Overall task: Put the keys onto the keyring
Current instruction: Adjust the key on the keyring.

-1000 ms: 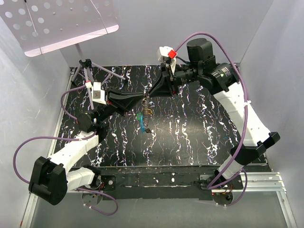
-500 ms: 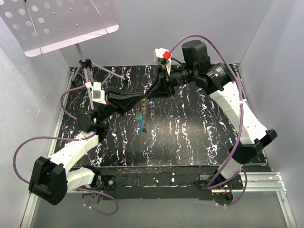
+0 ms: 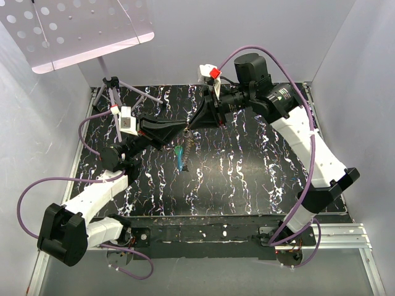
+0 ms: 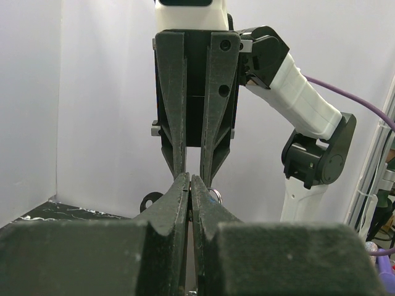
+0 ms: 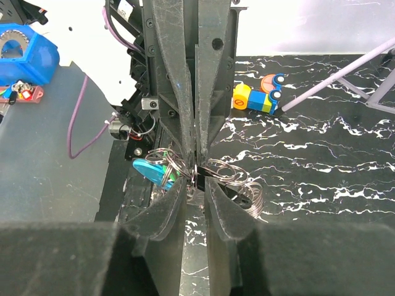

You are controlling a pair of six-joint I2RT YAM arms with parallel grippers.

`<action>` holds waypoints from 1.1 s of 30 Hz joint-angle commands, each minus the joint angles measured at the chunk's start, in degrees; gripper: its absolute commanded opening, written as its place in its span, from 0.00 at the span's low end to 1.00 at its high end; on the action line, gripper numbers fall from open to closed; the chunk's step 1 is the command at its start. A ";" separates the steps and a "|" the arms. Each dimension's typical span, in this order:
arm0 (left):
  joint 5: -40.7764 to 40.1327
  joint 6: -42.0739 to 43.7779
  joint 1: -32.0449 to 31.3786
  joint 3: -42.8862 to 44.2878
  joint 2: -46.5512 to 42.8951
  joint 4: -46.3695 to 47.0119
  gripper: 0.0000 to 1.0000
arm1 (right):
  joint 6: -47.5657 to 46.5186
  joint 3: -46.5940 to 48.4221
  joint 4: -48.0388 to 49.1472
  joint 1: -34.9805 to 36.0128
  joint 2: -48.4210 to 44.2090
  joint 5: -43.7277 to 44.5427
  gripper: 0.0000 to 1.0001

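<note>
Both arms are meeting tip to tip over the middle of the black marbled counter [image 3: 247, 179]. The left gripper [image 3: 182, 131] is reaching in from 9 o'clock with its fingers [image 4: 170, 206] pressing fully together, and honestly I can't tell what, if anything, they're pinching. The right gripper [image 3: 193, 126] is coming in from 2 o'clock, its fingers [image 5: 225, 209] standing narrow and not yet gripping the keyring [image 5: 229, 171] wire between them. So the keyring is sitting right where the tips are meeting, and the keys [image 3: 179, 158] are dangling from it toward 6 o'clock, the teal-blue one showing clearest. A little toy figure [image 5: 259, 98] is lying on the counter behind.
</note>
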 commanded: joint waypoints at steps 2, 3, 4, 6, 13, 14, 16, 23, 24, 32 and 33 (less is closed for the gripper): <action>-0.86 -0.28 0.03 2.04 -0.81 13.26 0.00 | 1.09 0.86 2.20 0.64 0.88 -0.65 0.23; -0.86 -0.19 0.03 2.04 -0.90 13.26 0.00 | 1.17 0.86 2.28 0.73 0.97 -0.56 0.22; -0.78 -0.28 0.03 2.04 -0.81 13.26 0.00 | 1.26 0.86 2.37 0.73 1.05 -0.65 0.21; -0.69 -0.45 0.03 2.12 -0.81 13.18 0.00 | 1.53 0.86 2.46 0.73 1.14 -0.74 0.20; -0.86 -0.28 0.03 1.95 -0.90 13.26 0.00 | 0.92 1.21 2.02 0.73 0.97 -1.26 0.01; -0.86 -0.28 0.03 1.86 -0.90 13.26 0.00 | 0.48 1.30 1.59 0.64 0.88 -1.18 0.01; -0.86 -0.28 0.03 1.60 -0.99 12.91 0.00 | -0.58 1.47 0.71 0.64 0.44 -0.83 0.01; 5.10 -0.45 3.19 1.59 -5.72 -3.57 0.31 | -11.72 4.01 -11.04 0.73 0.17 6.20 0.01; 7.12 0.33 4.33 2.21 -7.21 -7.70 0.44 | -14.09 4.98 -14.73 0.64 0.61 6.82 0.01; 20.22 23.78 6.01 18.46 -10.66 -66.23 0.82 | -31.76 15.62 -42.07 0.73 7.47 14.64 0.01; 21.10 26.33 6.01 19.52 -10.22 -70.02 0.83 | -33.87 15.54 -43.75 0.73 7.82 15.34 0.01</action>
